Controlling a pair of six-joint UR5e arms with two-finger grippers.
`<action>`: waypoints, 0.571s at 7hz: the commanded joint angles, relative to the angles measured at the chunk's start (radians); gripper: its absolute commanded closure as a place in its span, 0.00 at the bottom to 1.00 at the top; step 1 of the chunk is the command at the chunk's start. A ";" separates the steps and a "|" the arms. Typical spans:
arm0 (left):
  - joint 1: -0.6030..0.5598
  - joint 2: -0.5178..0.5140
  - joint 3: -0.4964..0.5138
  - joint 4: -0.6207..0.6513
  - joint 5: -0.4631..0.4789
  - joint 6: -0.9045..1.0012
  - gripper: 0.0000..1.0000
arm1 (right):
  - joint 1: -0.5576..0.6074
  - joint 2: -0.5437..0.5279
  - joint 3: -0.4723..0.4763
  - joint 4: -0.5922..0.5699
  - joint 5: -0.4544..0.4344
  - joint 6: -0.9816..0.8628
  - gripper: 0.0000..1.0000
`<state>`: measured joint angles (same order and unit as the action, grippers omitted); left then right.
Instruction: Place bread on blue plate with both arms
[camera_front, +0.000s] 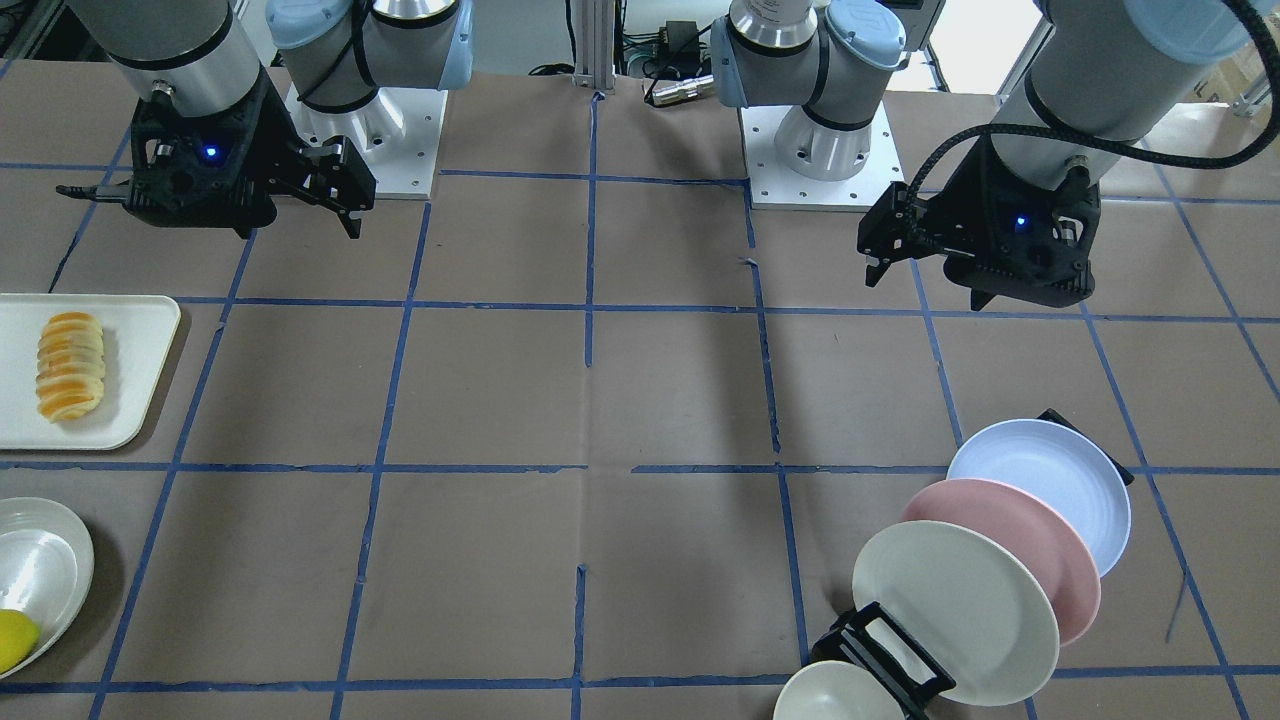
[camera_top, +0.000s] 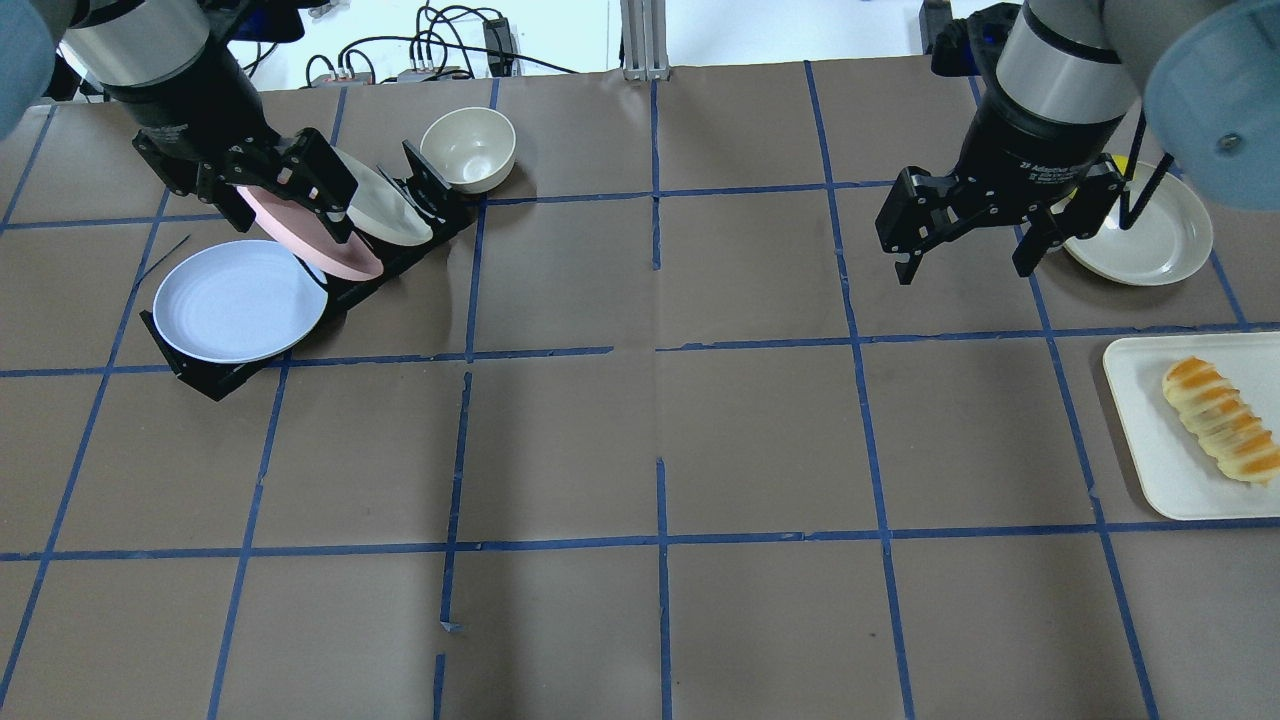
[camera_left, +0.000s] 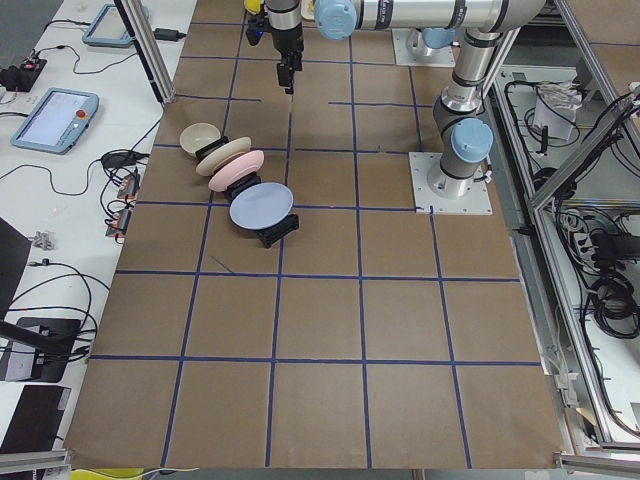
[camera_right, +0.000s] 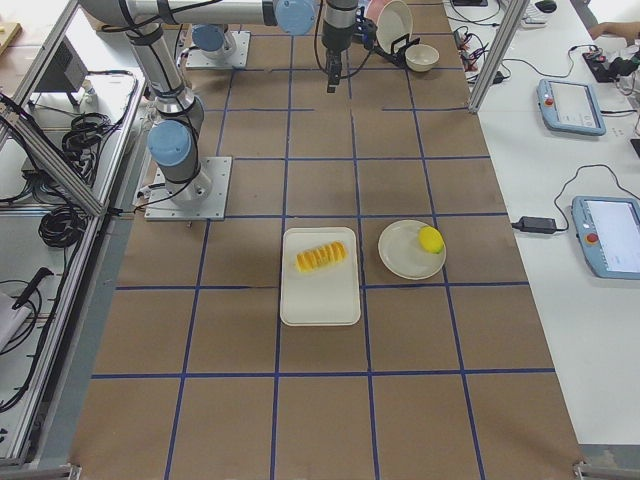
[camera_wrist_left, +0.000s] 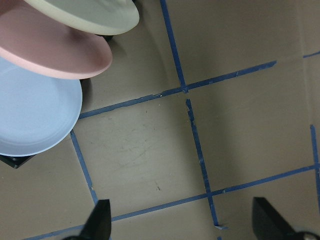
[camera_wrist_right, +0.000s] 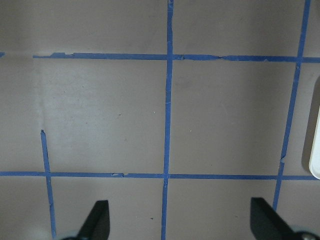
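The bread (camera_top: 1215, 420), a ridged golden and cream roll, lies on a white tray (camera_top: 1140, 400) at the table's right; it also shows in the front view (camera_front: 70, 365). The blue plate (camera_top: 235, 300) leans in a black rack (camera_top: 215, 380) at the left, and shows in the front view (camera_front: 1050, 480) and the left wrist view (camera_wrist_left: 30, 115). My left gripper (camera_top: 285, 205) is open and empty, high above bare table beside the rack. My right gripper (camera_top: 965, 265) is open and empty, up over bare table, left of the tray.
The rack also holds a pink plate (camera_front: 1010, 550) and a cream plate (camera_front: 950, 610), with a white bowl (camera_top: 468, 148) at its end. A cream dish (camera_front: 40, 570) with a yellow lemon (camera_front: 15, 640) sits beyond the tray. Blue tape lines grid the brown table.
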<state>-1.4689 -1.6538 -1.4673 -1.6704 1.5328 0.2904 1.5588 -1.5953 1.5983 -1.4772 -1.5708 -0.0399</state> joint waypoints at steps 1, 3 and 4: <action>-0.001 -0.001 0.002 0.008 -0.014 -0.034 0.00 | 0.001 0.000 0.000 0.000 0.000 0.000 0.00; 0.028 0.003 0.021 0.037 -0.004 0.152 0.00 | 0.000 0.000 0.000 0.000 0.000 0.000 0.00; 0.056 0.012 0.016 0.041 0.001 0.176 0.00 | -0.002 0.003 0.000 -0.002 0.000 -0.005 0.00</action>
<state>-1.4406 -1.6482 -1.4520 -1.6398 1.5286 0.4057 1.5583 -1.5946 1.5984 -1.4776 -1.5708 -0.0410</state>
